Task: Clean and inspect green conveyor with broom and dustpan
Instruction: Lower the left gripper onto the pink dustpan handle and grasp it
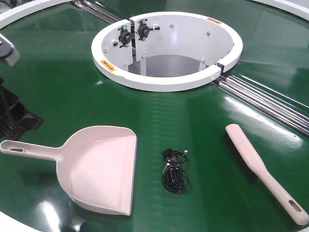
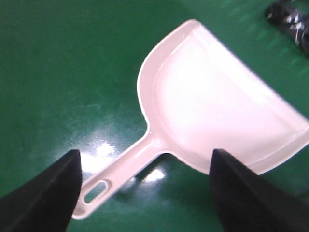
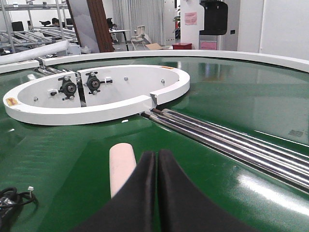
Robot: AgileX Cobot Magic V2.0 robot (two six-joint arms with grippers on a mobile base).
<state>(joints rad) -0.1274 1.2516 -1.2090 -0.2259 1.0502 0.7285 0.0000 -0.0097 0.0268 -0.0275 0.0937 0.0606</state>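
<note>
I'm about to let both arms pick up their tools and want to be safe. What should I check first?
1. Left gripper open: ok, fingers apart.
2. Dustpan handle between those fingers: ok.
3. Left fingers low enough to grip: not ok, still well above the handle.
4. Right gripper open: not ok, fingers pressed together.
5. Right gripper lined up on broom: not ok, broom lies beside it.
6. Black cable clear of both tools: ok, touching neither.
</note>
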